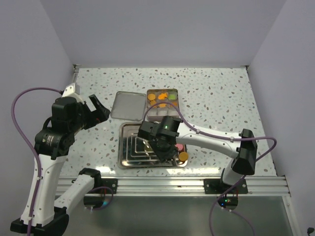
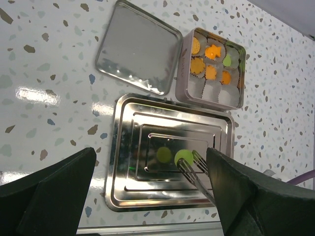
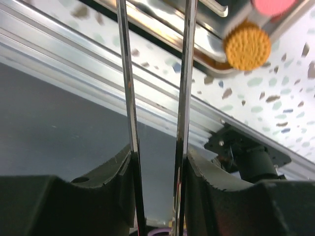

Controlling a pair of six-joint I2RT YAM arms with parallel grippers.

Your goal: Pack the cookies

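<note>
My right gripper (image 1: pixel 165 141) hangs over the steel tray (image 1: pixel 127 147), shut on metal tongs (image 3: pixel 186 73). In the left wrist view the tongs (image 2: pixel 196 169) have their tips around a green cookie (image 2: pixel 184 157) over the tray's middle; a dimmer green disc (image 2: pixel 164 155) beside it may be its reflection. An orange round cookie (image 3: pixel 247 45) lies at the tray's near right corner (image 1: pixel 183 156), with a pink cookie (image 3: pixel 273 5) next to it. The tin box (image 2: pixel 186 64) holds several orange cookies and a green one (image 2: pixel 227 61) in white paper cups. My left gripper (image 2: pixel 147 196) is open and empty, left of the tray (image 1: pixel 98 110).
The tin's flat lid (image 1: pixel 127 104) lies left of the box, behind the tray. An aluminium rail (image 1: pixel 162 184) runs along the table's near edge just below the tray. Walls close in the back and both sides.
</note>
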